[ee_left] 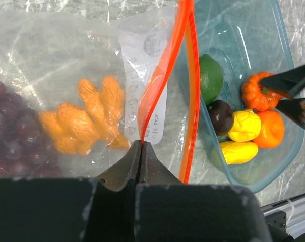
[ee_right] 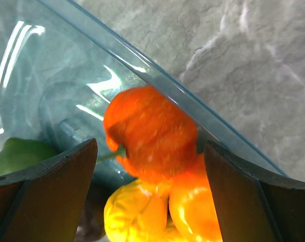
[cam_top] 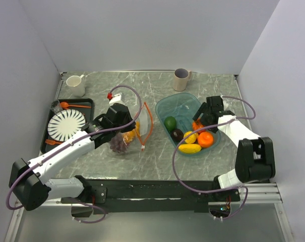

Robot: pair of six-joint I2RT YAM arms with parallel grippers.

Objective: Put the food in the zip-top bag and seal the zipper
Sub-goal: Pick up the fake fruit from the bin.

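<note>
The zip-top bag (cam_top: 123, 142) lies at the table's middle-left with a purple grape bunch (ee_left: 6, 136) and orange bits (ee_left: 86, 121) inside. Its mouth is open, and the orange-red zipper (ee_left: 165, 65) runs in two parted strips. My left gripper (ee_left: 141, 143) is shut on one strip of the zipper. The rest of the food sits in the teal bowl (cam_top: 185, 103): green lime (cam_top: 170, 122), dark plum (cam_top: 177, 134), lemon (cam_top: 190, 137), orange (cam_top: 205, 139), a long yellow piece (cam_top: 189, 148). My right gripper (ee_right: 150, 146) stands open above a small orange pumpkin-like piece (ee_right: 149, 121), a finger on each side and neither touching it.
A black tray (cam_top: 89, 103) at the left holds a striped white plate (cam_top: 66, 124), an orange spoon (cam_top: 71, 105) and a fork (cam_top: 54, 142). A white mug (cam_top: 75, 84) stands at the back left, a grey cup (cam_top: 181, 79) at the back middle. Walls enclose three sides.
</note>
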